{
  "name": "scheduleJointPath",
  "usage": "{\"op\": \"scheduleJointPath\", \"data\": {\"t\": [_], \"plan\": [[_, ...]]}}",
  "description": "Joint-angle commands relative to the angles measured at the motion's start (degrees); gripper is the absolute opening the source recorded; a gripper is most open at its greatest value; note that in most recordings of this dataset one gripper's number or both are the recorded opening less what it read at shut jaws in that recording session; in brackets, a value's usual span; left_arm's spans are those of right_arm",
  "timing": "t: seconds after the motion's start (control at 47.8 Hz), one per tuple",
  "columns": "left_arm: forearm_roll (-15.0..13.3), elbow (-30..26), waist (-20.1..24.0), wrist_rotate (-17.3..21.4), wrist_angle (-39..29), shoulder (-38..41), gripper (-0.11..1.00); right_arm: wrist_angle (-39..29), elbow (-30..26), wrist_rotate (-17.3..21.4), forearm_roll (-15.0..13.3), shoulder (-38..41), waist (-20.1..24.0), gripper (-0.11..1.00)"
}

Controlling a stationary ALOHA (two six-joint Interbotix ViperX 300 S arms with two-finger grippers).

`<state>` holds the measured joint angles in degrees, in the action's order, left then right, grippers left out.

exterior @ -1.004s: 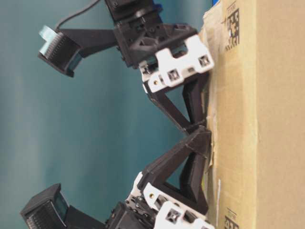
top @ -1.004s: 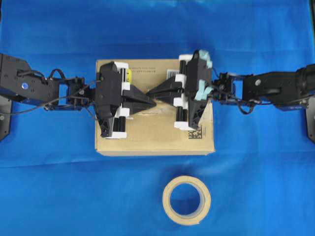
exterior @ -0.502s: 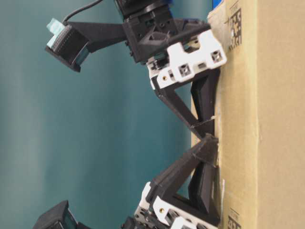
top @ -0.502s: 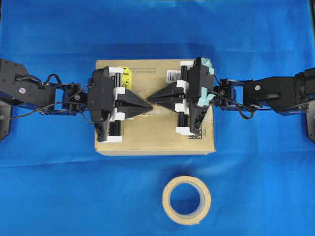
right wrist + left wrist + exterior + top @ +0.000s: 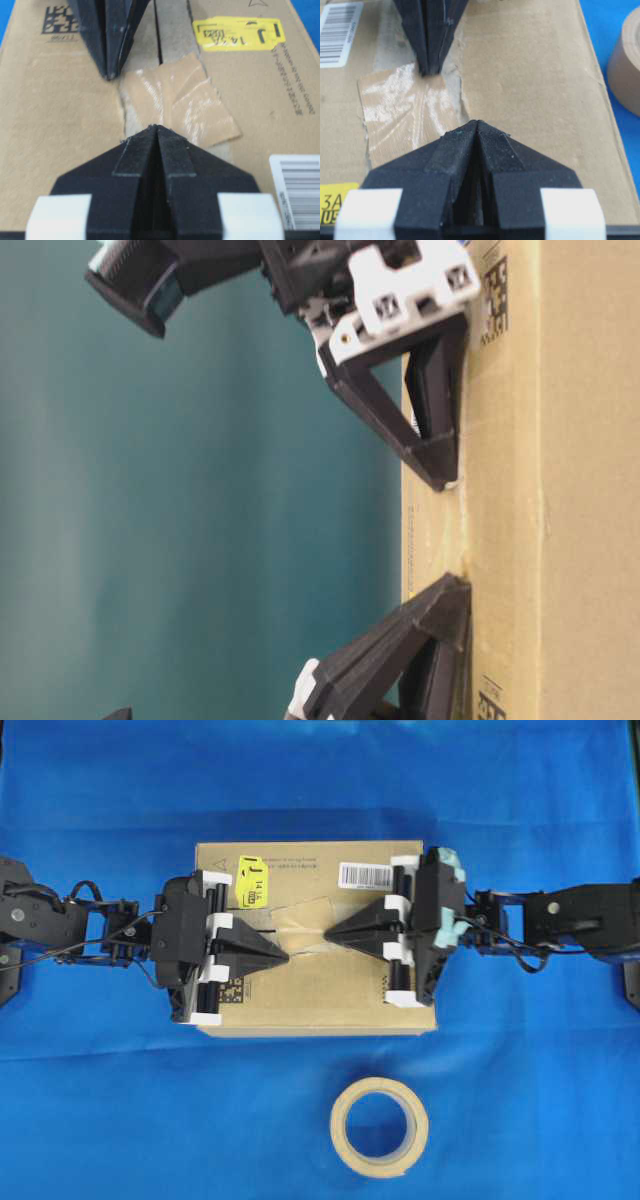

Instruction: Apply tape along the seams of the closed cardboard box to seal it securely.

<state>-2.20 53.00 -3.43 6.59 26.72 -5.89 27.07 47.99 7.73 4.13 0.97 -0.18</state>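
Left gripper (image 5: 283, 957): fingers pressed together to a point, nothing between them, tip down on the box top at the near-left edge of the tape (image 5: 305, 920). Right gripper (image 5: 330, 931): same, pinched closed and empty, tip on the opposite edge of the tape. The two tips face each other across the patch, apart, with the glossy tape lying bare between them.

Tape: a small tan square, slightly skewed, stuck on top of the box (image 5: 300, 1005) over the middle of the seam (image 5: 159, 30). Wrinkles and shine show on its surface in both wrist views. The seam runs on uncovered to either side, edged with pale torn residue.

Box sits centred on the blue cloth (image 5: 100, 1120), flaps down. Tape roll (image 5: 379, 1127) lies well apart in front of it, untouched.

Step in hand, by my reading: smoothing the patch flat with closed fingertips, working outward from its middle.

Next move calls for steady downward pressure along the tape edges so the corners bond; a dragging tip could lift or crease the patch. Most of the seam is not yet taped.
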Motion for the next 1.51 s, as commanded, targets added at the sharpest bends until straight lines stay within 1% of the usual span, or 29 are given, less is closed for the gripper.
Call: {"op": "scheduleJointPath", "data": {"t": [0.0, 0.084, 0.188, 0.439, 0.607, 0.711, 0.837, 0.942, 1.088, 1.172, 1.214, 1.36, 1.486], "plan": [[-0.09, -0.53, 0.26, 0.18, 0.09, -2.55, 0.01, -0.44, -0.35, -0.26, -0.09, -2.81, 0.97, 0.0], [-0.09, -0.44, 0.88, 0.35, -1.23, -5.01, 0.01, -1.14, -0.18, -0.79, -0.09, -6.5, 0.97, 0.0], [-0.09, -0.35, 1.93, 0.53, -4.92, -9.49, 0.01, -3.69, 0.26, -1.58, -0.26, -12.22, 0.7, 0.0], [-0.09, 1.58, 4.75, 0.44, -15.38, -21.53, 0.01, -13.45, 3.25, -3.52, -0.26, -27.86, -0.7, 0.0], [-0.09, 5.8, 5.19, 0.0, -18.98, -30.67, 0.01, -18.98, 7.47, -4.22, -0.53, -38.94, -1.67, 0.0], [-0.09, 8.35, 5.27, -0.09, -21.53, -37.18, 0.01, -24.26, 10.28, -4.22, -1.14, -47.02, -1.85, 0.0], [-0.09, 11.34, 5.27, -0.09, -24.17, -44.91, 0.01, -28.83, 13.45, -4.22, -1.41, -54.76, -1.85, 0.0], [-0.26, 14.24, 5.19, -0.26, -25.22, -51.5, 0.01, -31.73, 16.26, -4.22, -1.41, -59.68, -1.85, 0.0], [-0.26, 17.05, 5.27, -2.37, -28.48, -57.66, 0.01, -33.4, 20.39, -4.13, -1.41, -63.63, -1.85, 0.0], [-0.26, 18.28, 5.19, -3.78, -31.55, -59.5, 0.01, -33.4, 22.24, -4.13, -1.41, -63.9, -1.85, 0.0], [-0.26, 18.81, 5.19, -3.87, -32.43, -59.85, 0.01, -33.4, 23.03, -4.13, -1.41, -63.72, -1.85, 0.0], [-0.18, 20.74, 5.19, -4.04, -32.78, -60.03, 0.01, -32.34, 25.14, -4.13, -1.41, -62.49, -1.85, 0.0], [-0.26, 21.45, 5.19, -4.04, -31.99, -60.03, 0.01, -30.76, 25.84, -4.04, -1.41, -61.35, -1.85, 0.0]]}}
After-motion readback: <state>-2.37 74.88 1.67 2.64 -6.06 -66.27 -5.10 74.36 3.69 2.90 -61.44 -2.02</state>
